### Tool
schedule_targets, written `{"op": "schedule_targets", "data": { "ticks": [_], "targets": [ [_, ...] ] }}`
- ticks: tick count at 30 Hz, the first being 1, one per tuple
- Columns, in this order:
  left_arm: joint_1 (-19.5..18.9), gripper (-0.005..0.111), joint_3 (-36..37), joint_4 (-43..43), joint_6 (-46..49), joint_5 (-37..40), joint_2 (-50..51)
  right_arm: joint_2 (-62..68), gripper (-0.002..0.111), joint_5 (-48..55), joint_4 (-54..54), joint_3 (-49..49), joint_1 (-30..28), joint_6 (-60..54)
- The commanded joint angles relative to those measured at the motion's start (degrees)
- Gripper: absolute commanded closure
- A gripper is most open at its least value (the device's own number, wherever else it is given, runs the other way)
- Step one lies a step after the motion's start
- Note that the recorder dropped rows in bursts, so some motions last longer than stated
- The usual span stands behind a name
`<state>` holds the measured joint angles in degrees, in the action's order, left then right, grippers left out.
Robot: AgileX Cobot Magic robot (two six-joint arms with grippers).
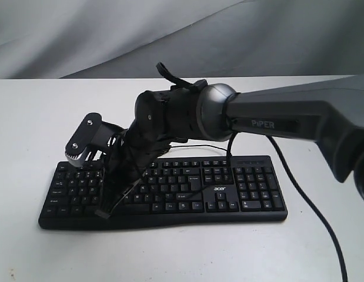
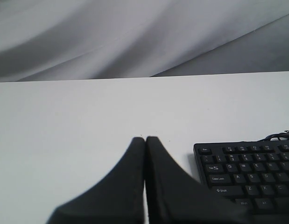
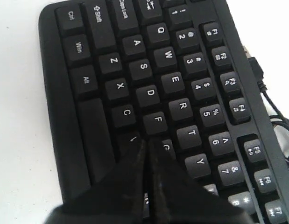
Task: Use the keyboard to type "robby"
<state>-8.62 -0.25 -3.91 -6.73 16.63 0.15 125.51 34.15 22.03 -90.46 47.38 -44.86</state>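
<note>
Keyboard (image 1: 187, 189): flat on white table (image 1: 29, 129), long axis crosswise, number-pad end far from the left gripper (image 2: 145, 139); bare tabletop on every side.
Right gripper (image 3: 146, 141): fingers pressed together, tips over the F, V and G keys.
Left gripper: closed, over bare table, just beside the keyboard's Esc end.

light: bright, even | shadows: soft | wrist views: perhaps slightly blurred
</note>
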Motion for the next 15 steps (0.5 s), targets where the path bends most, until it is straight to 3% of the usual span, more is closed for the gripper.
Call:
{"op": "schedule_targets", "data": {
  "ticks": [1, 15],
  "targets": [
    [-0.1, 0.106, 0.2, 0.5, -0.2, -0.3, -0.1, 1.1, 0.108, 0.4, -0.4, -0.2, 0.1, 0.0],
    [-0.1, 0.106, 0.2, 0.5, -0.2, -0.3, -0.1, 2.3, 0.108, 0.4, 0.0, -0.2, 0.1, 0.0]
  ]
}}
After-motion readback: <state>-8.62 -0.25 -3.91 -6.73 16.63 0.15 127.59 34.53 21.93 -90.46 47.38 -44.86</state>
